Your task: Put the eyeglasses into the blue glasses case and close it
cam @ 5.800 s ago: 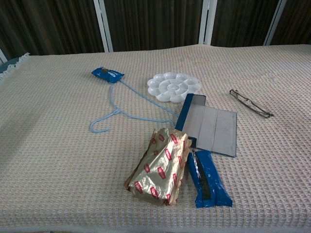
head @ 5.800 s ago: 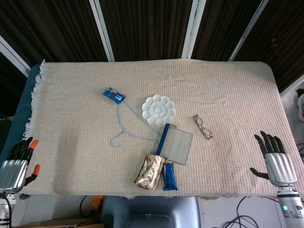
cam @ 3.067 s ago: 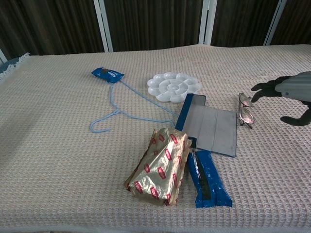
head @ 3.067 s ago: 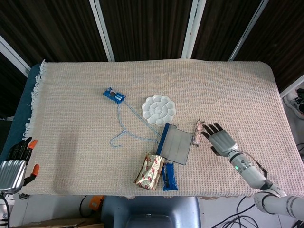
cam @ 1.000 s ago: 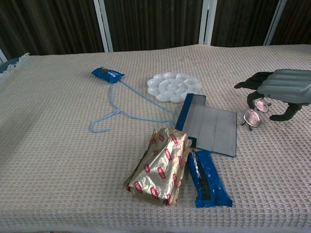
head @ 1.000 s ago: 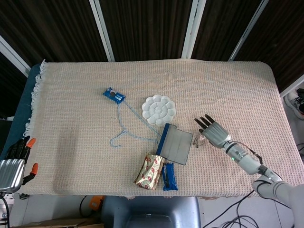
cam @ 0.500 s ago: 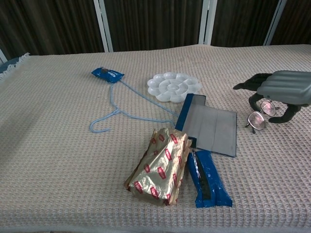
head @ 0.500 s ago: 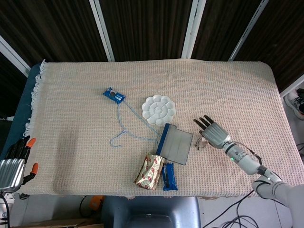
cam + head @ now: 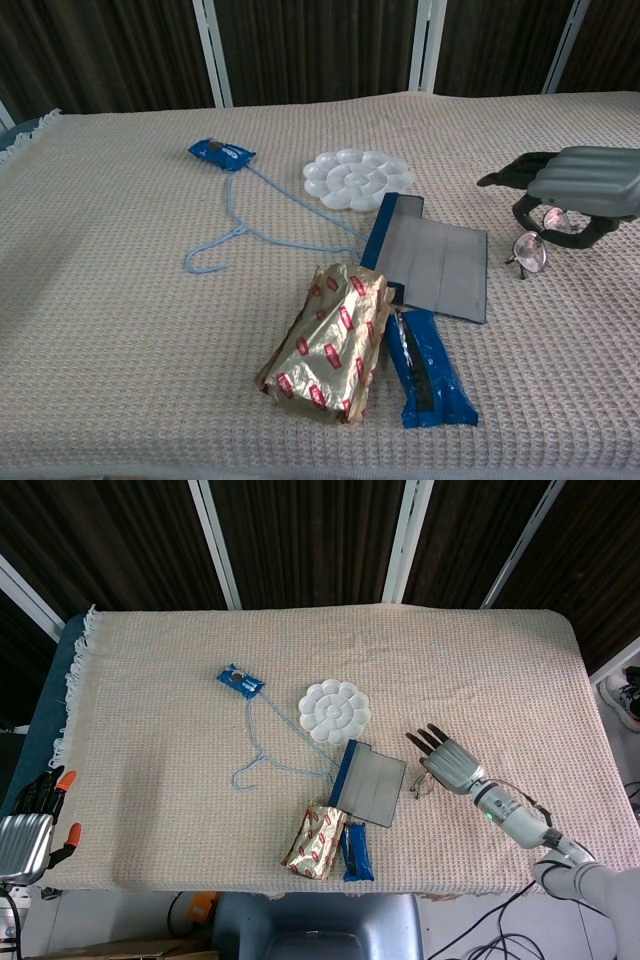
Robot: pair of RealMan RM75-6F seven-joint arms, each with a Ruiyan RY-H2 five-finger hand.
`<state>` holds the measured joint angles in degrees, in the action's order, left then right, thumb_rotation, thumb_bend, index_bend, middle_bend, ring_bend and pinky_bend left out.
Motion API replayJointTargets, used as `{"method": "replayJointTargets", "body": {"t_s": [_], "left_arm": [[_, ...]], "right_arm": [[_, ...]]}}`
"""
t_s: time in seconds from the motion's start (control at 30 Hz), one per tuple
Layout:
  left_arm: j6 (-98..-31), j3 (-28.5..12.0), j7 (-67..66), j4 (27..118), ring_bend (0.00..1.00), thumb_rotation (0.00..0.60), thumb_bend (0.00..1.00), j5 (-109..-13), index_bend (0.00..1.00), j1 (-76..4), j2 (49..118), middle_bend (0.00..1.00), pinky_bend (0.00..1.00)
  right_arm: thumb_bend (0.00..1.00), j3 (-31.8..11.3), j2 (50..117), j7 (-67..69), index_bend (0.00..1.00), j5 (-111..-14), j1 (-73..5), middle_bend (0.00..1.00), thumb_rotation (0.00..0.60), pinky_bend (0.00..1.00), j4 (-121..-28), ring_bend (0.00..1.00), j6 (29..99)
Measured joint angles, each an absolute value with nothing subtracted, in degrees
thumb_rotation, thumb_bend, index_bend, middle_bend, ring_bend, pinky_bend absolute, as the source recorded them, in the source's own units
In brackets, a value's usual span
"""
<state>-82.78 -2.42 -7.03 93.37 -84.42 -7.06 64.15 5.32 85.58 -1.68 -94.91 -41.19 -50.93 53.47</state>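
Note:
The eyeglasses rest tilted on the cloth under my right hand, pinched between its thumb and a finger, just right of the case. One lens shows below the right hand in the head view. The blue glasses case lies unfolded flat on the cloth, grey panels up, with its blue edge on the left. In the head view the case sits mid-table near the front. My left hand rests off the table's front left corner, fingers apart, holding nothing.
A white flower-shaped palette lies behind the case. A gold foil packet and a blue wrapper lie right in front of it. A blue packet with a light blue clothes hanger lies further left.
My right hand came in from the table's front right edge and took hold of the eyeglasses. Over the last second it has closed its fingers on them, still at the cloth. The left hand stays put.

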Motion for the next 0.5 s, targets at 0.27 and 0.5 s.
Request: {"method": "replayJointTargets", "body": {"t_s": [0.27,0.5], "left_arm": [[-82.8,-2.4,-6.7,93.3,0.00,0.600,0.43,-84.4,0.00,-7.0,64.1,0.00,0.13],[-82.9,-2.5,-6.4,93.3,0.00,0.600,0.43,-84.3,0.00,-7.0,64.0,0.00,0.13]], "right_arm": [[0.65,5.2,84.8,-2.0,0.70,-96.2,-41.4,0.00,0.600,0.00,-52.8,0.00,56.3],[0.65,4.7,83.8,-2.6,0.70,-97.7,-42.6,0.00,0.600,0.00,-57.6,0.00,57.6]]}}
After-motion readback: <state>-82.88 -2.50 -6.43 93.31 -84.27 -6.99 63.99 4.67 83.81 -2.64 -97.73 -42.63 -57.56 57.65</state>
